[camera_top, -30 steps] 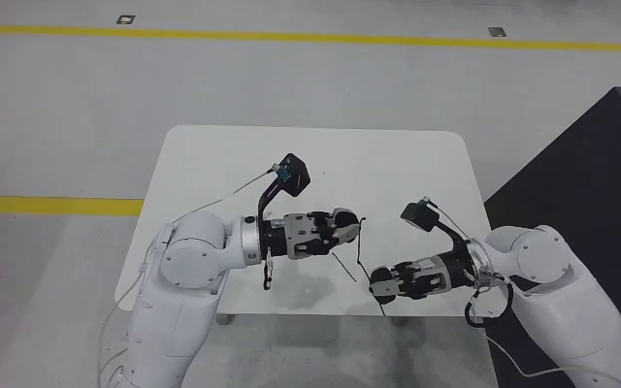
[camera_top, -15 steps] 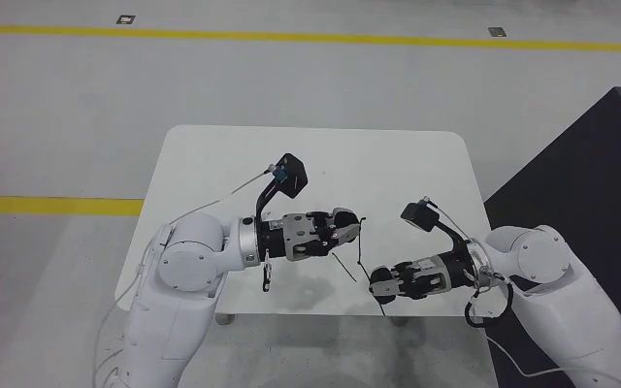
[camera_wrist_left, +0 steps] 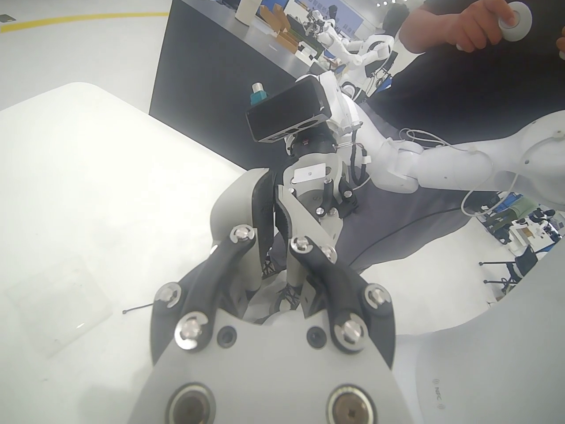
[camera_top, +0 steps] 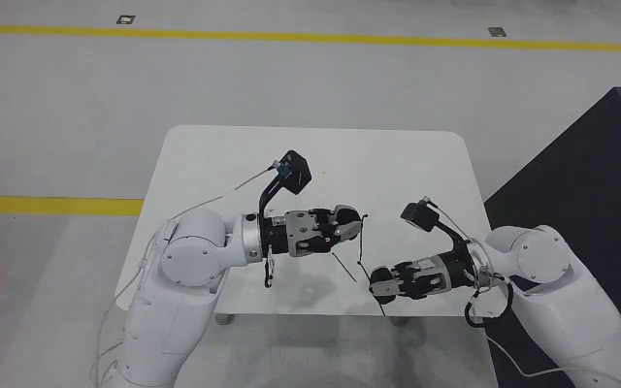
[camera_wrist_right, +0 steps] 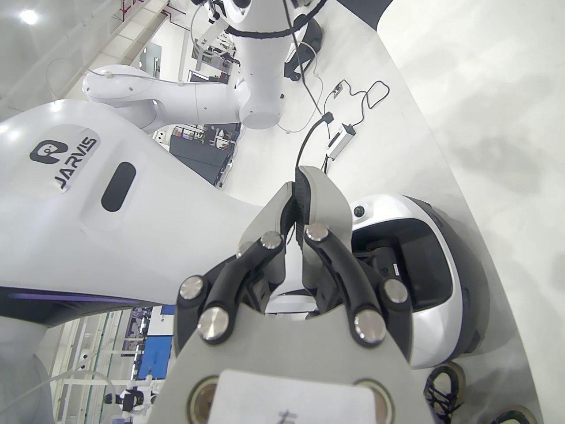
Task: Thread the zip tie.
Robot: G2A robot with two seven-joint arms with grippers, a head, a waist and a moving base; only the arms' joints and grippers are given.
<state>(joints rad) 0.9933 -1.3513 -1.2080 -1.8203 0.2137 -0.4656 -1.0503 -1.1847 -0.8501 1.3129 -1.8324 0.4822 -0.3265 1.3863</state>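
A thin black zip tie (camera_top: 359, 250) hangs in the air over the front of the white table (camera_top: 388, 165), running between my two grippers. Its upper end meets the fingertips of my left gripper (camera_top: 359, 225), which is shut (camera_wrist_left: 270, 183); the tie itself is hidden there in the left wrist view. My right gripper (camera_top: 373, 283) is shut on the lower part. In the right wrist view the zip tie (camera_wrist_right: 309, 143) sticks out past the right gripper (camera_wrist_right: 300, 174), pinched between the black pads. A short tail pokes out below the right gripper near the table's front edge.
A second thin black strip (camera_top: 342, 266) lies on the table under the grippers, with its small end (camera_wrist_left: 137, 309) beside a clear plastic sheet (camera_wrist_left: 53, 306). A black counter (camera_top: 582, 194) stands off the table's right side. The far half of the table is bare.
The left gripper has edged slightly upward with the tie's upper end. The right arm has kept still.
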